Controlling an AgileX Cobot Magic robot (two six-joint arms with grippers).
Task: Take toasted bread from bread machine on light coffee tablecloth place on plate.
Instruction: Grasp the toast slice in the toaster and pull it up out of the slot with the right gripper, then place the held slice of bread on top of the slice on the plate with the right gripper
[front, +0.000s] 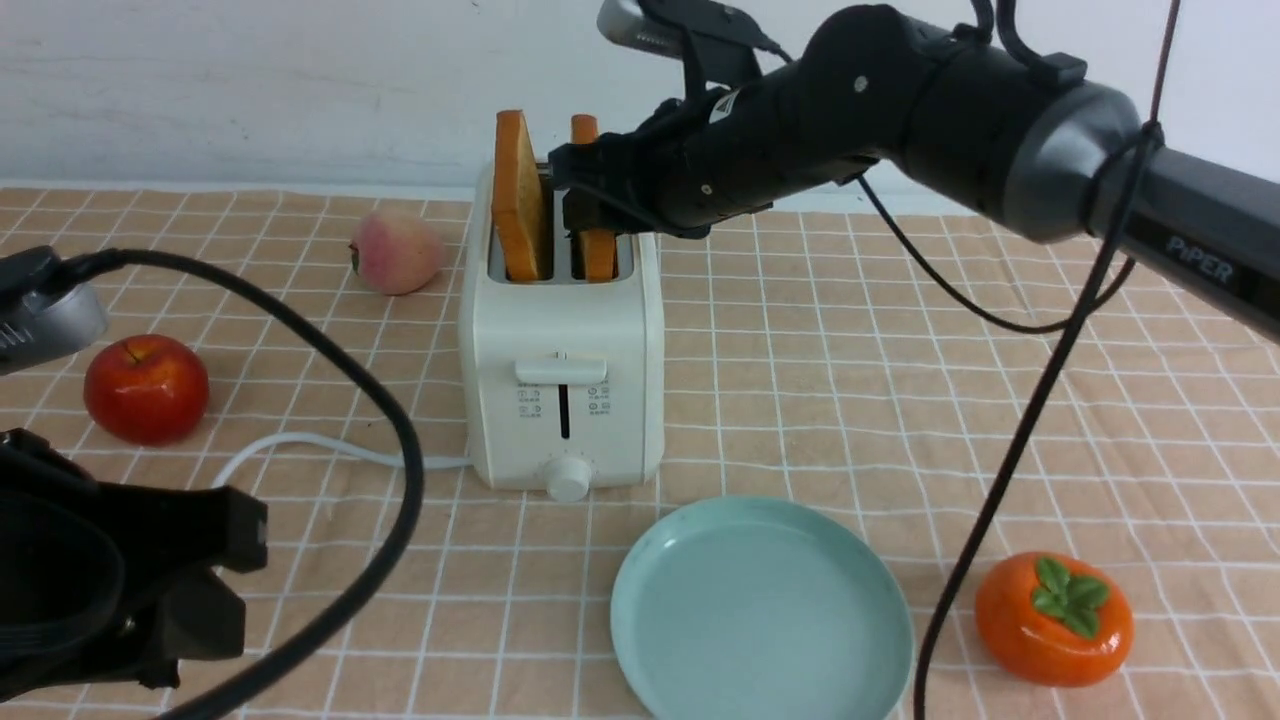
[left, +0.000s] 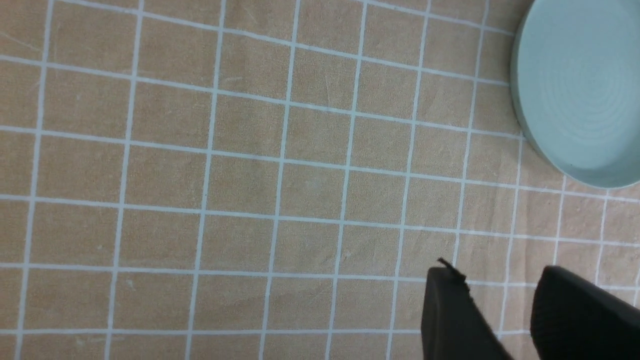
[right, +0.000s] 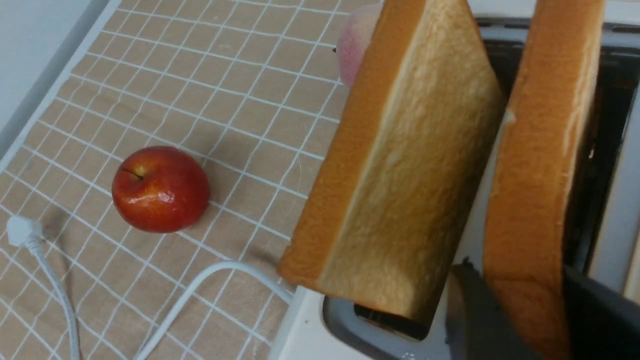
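Note:
The cream-white bread machine (front: 560, 350) stands on the light coffee tablecloth (front: 850, 330), with two slices of toasted bread upright in its slots. The left slice (front: 520, 195) (right: 410, 165) stands free. My right gripper (front: 575, 195) (right: 530, 300) reaches in from the right and is shut on the right slice (front: 598, 255) (right: 540, 150), one finger pressed to each face. The teal-blue plate (front: 760, 610) (left: 575, 90) lies empty in front of the bread machine. My left gripper (left: 495, 280) hangs open over bare cloth at the near left, holding nothing.
A red apple (front: 146, 388) and a peach (front: 397, 250) sit left of the bread machine. An orange persimmon (front: 1053, 618) lies right of the plate. The white cord (front: 320, 445) runs left from the toaster's base. The right arm's cables hang over the cloth's right half.

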